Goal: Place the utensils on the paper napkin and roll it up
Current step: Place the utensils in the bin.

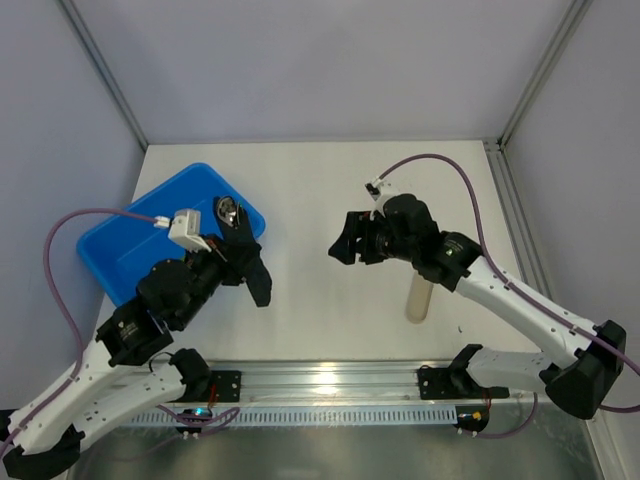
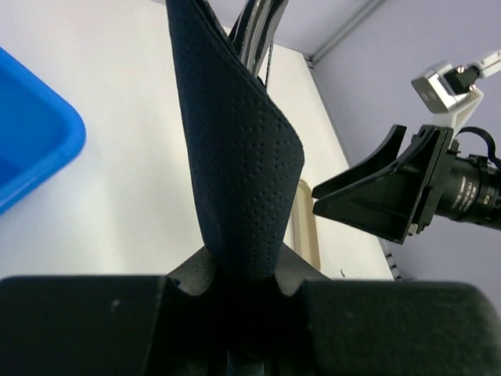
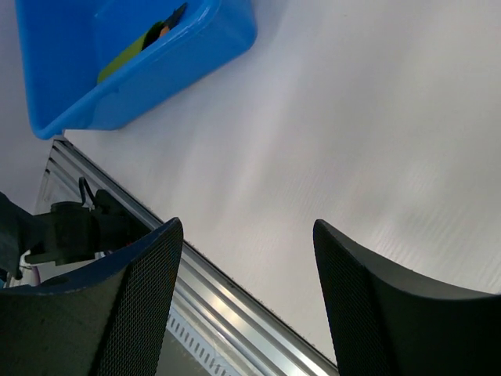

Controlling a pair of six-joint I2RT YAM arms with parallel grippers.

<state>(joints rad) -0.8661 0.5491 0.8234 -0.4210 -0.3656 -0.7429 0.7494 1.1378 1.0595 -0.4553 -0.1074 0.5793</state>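
My left gripper [image 2: 246, 270] is shut on the paper napkin [image 2: 235, 157], a black dimpled sheet curled into a loose tube that stands up from the jaws. Slim metal pieces [image 2: 257, 39] poke out past the napkin's top edge; they look like the utensils, mostly hidden inside it. From above, the left gripper [image 1: 258, 285] hangs by the blue tub's right corner, with a shiny metal end [image 1: 228, 210] showing above the napkin [image 1: 243, 240]. My right gripper [image 1: 342, 245] hovers mid-table facing the left one, open, with nothing between its fingers [image 3: 141, 298].
A blue tub [image 1: 130, 250] sits at the left, with a green and dark item [image 3: 137, 51] inside. A long, flat beige tray [image 1: 419, 298] lies on the table under the right arm. An aluminium rail [image 1: 330, 380] runs along the near edge.
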